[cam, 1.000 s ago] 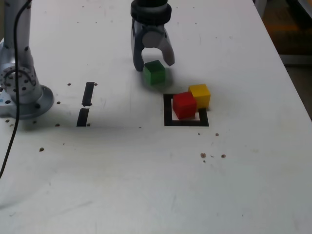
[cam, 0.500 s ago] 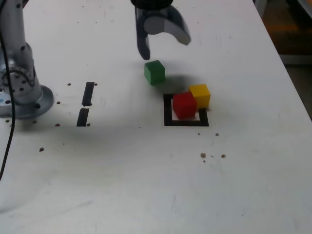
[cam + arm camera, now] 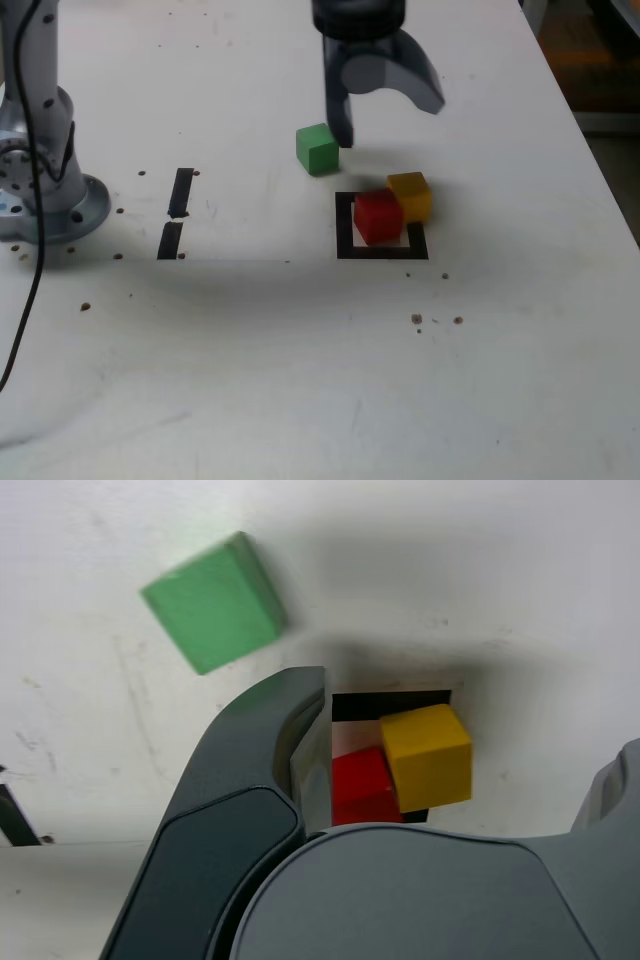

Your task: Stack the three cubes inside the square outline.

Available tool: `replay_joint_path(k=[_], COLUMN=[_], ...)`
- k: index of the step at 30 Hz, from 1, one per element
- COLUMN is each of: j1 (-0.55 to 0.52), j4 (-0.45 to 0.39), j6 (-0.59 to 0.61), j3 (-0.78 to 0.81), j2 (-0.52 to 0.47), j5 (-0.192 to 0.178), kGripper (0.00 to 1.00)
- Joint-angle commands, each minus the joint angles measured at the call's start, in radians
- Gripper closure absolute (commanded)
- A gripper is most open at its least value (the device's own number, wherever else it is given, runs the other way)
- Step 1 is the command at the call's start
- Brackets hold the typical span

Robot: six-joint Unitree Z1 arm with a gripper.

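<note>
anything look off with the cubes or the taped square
Yes: the yellow cube sits askew across a corner of the square outline, partly outside it, right against the red cube.

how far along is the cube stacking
Nothing is stacked yet. The red cube sits inside the square outline; the yellow cube overlaps its edge. The open gripper holds nothing. Left: stacking yellow and the green cube, which lies outside.

Open tabletop before the outline — red cube blocks inside.
</note>
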State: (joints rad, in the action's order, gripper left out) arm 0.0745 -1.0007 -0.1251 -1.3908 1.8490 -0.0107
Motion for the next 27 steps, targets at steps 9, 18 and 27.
replay_joint_path(k=[9,18,27], j1=[-0.03,-0.031,-0.035], j4=[-0.003,0.001,0.006], j6=[0.015,0.026,0.028], j3=[-0.073,-0.073,-0.067], j2=[0.084,0.114,0.137], j5=[0.01,0.023,0.048], kGripper=[0.04,0.04,0.05])
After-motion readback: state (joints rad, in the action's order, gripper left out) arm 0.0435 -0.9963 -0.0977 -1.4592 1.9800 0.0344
